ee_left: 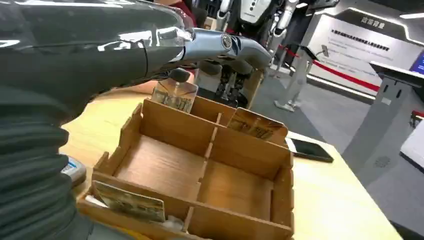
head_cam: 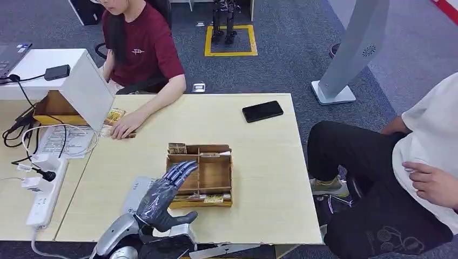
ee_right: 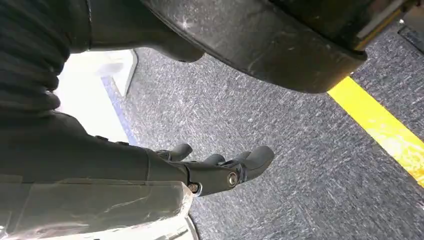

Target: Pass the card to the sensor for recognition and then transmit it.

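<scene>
A wooden divided box (head_cam: pixel 201 175) stands near the table's front edge. Cards stand in its narrow slots: one at the far left corner (head_cam: pixel 177 148) and others along the near strip (head_cam: pixel 214 199). In the left wrist view the box (ee_left: pixel 235 145) shows cards at the far side (ee_left: pixel 175 95) (ee_left: pixel 256 125) and one at the near side (ee_left: pixel 131 201). My left hand (head_cam: pixel 164 193) (ee_left: pixel 150 45) hovers over the box's left part, fingers stretched out, holding nothing. A white slant-faced device (head_cam: pixel 86 89) sits at the table's far left. My right hand (ee_right: pixel 200 170) hangs above the carpet, empty, fingers loosely apart.
A person in dark red sits across the table, one hand (head_cam: pixel 125 127) on some cards beside the white device. A black phone (head_cam: pixel 262 111) lies at the far right. A power strip (head_cam: pixel 46 189) and cables lie left. Another person (head_cam: pixel 410 172) sits right of the table.
</scene>
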